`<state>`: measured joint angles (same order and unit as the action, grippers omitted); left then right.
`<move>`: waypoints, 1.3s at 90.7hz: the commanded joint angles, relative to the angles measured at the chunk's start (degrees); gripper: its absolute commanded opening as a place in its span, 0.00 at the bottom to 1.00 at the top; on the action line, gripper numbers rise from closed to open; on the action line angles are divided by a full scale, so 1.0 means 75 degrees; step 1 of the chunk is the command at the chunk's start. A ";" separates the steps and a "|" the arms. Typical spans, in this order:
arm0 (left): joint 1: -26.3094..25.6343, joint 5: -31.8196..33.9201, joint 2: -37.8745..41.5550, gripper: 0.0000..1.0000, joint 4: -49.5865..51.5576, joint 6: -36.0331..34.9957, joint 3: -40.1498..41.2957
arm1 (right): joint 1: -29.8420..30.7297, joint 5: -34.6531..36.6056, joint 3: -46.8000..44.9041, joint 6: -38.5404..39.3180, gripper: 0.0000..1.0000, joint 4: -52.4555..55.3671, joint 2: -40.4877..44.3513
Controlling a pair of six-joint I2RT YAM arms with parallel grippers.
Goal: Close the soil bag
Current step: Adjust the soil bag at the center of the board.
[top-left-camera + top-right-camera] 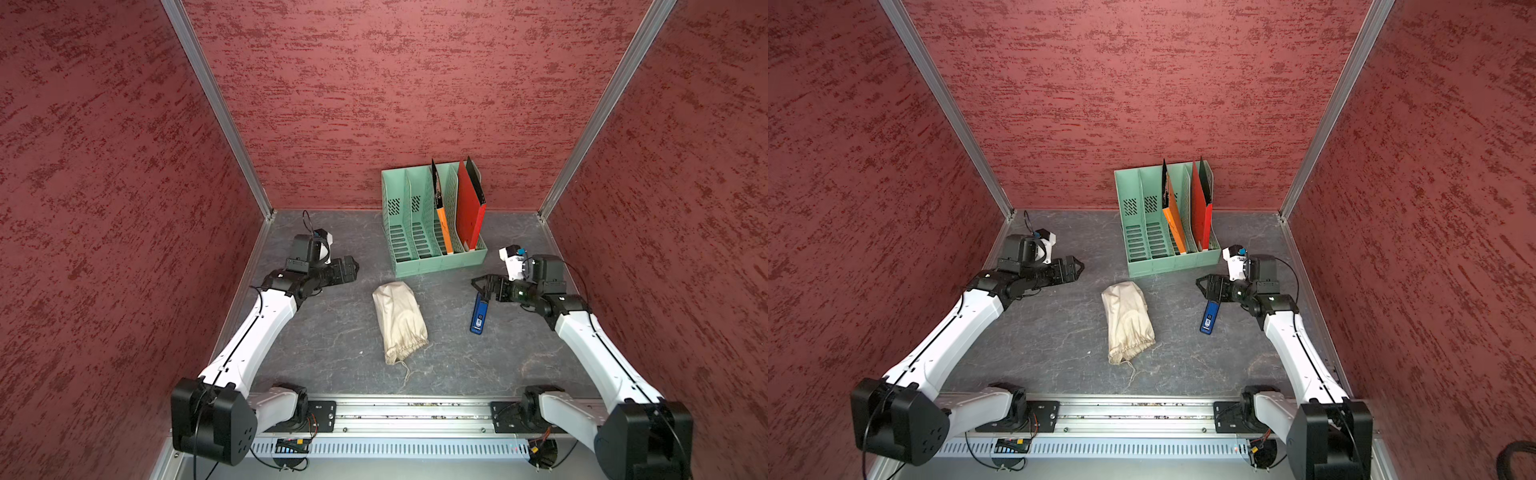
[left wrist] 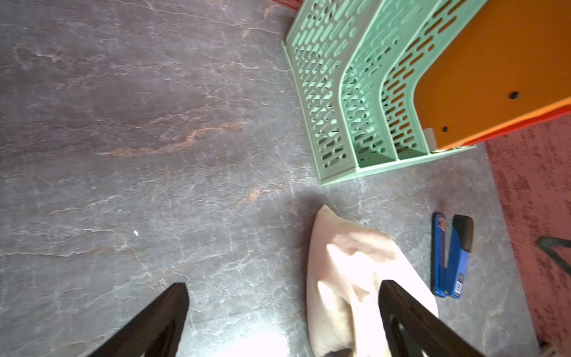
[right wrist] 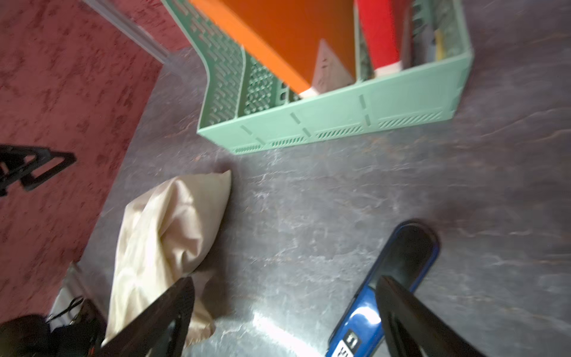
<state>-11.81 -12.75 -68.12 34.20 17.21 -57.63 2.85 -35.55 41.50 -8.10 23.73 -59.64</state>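
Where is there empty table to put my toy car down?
Biggest bare patch: between the left arm and the soil bag, down to the front rail. Another: the back corner between the left claw and the green rack. Crowded: around the stapler, by the right claw.

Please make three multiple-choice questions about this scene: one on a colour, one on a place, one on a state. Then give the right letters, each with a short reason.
1. What colour is the file rack?
A. green
B. red
C. blue

2. Where does the stapler lie, relative to the soil bag?
A. on top of it
B. inside the file rack
C. on the table, on the right arm's side of it

3. How is the left gripper?
A. shut on the bag's cord
B. open, holding nothing
C. shut on the stapler

Answers:
1 A: its walls are pale green.
2 C: it lies apart from the bag, near the right gripper.
3 B: its jaws stand wide apart, gripping nothing.
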 commanded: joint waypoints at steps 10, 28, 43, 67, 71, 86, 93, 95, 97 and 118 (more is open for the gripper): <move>-0.0263 -0.0630 0.0007 1.00 0.0098 0.0207 -0.0155 | 0.0823 -0.0707 -0.0829 0.0147 0.95 -0.0457 0.1562; -0.0826 -0.0293 0.0425 1.00 0.0603 0.0310 -0.0340 | 0.1384 -0.0620 -0.1240 0.0288 0.94 -0.0269 0.2400; -0.1363 -0.0021 0.0663 1.00 0.0856 0.0453 -0.0293 | 0.1954 -0.0565 -0.1308 0.0515 0.92 -0.0444 0.2018; -0.1964 0.0398 0.0619 1.00 0.0782 0.0570 -0.0237 | 0.3670 0.0476 -0.1034 0.0983 0.91 0.0037 0.1642; -0.1964 0.0351 0.0530 1.00 0.0694 0.0492 -0.0265 | 0.3844 0.0597 -0.1015 0.0993 0.91 0.0010 0.1594; -0.1844 0.0055 0.0109 1.00 0.0607 0.0146 -0.0466 | 0.4483 0.1235 -0.0857 0.1034 0.91 -0.0030 0.1222; -0.1765 -0.0081 0.0048 1.00 0.0586 0.0072 -0.0512 | 0.4791 0.1559 -0.0786 0.0974 0.90 -0.0134 0.0985; -0.1756 -0.0095 0.0059 1.00 0.0559 0.0066 -0.0500 | 0.4873 0.1616 -0.0772 0.0957 0.90 -0.0177 0.0922; -0.1730 -0.0120 0.0082 1.00 0.0508 0.0065 -0.0468 | 0.4970 0.1700 -0.0759 0.0944 0.90 -0.0231 0.0856; -0.1402 -0.0502 0.0113 1.00 0.0153 0.0196 -0.0169 | 0.5781 0.2650 -0.0600 0.0897 0.87 -0.0484 0.0320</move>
<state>-23.49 -14.11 -67.81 38.00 19.07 -59.66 43.68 -21.76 34.81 -1.43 22.37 -56.14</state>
